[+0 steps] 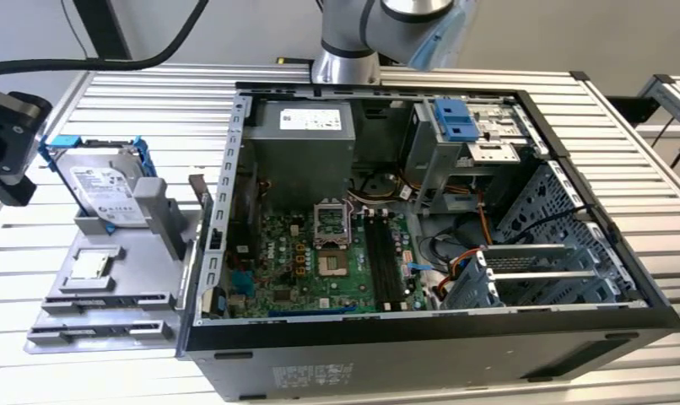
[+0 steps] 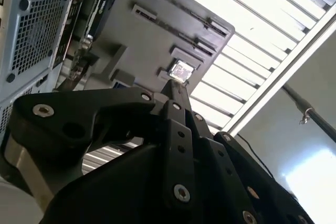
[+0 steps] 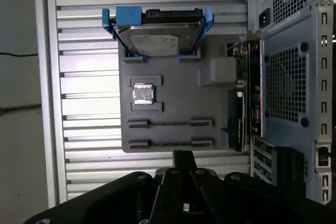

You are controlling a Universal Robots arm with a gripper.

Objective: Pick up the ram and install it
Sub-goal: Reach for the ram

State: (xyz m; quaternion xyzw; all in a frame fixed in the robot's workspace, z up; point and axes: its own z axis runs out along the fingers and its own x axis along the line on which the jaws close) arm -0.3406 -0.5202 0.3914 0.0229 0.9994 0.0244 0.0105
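The claw [image 3: 184, 156] hangs clenched and empty over the table [image 1: 610, 101]. It is above the grey holder [image 3: 173, 85], which sits at the exterior view's left of the open computer case [image 1: 430, 337]. The ram [image 3: 170, 123] stands edge-on in the holder's slotted rails, on the holder's near part and apart from the claw.

To grasp it well, I judge the claw should release first and square up along the stick. It should then pinch the flat faces at mid-length and lift straight, so nothing binds in the rails.

Counted:
- one hard drive [image 3: 157, 43] in a blue frame
- one small square chip [image 3: 143, 93]
- two rails, each showing a thin line, so likely two sticks, though I cannot be sure
- one case, its motherboard [image 1: 317, 261] carrying black slots [image 1: 383, 257] I cannot count
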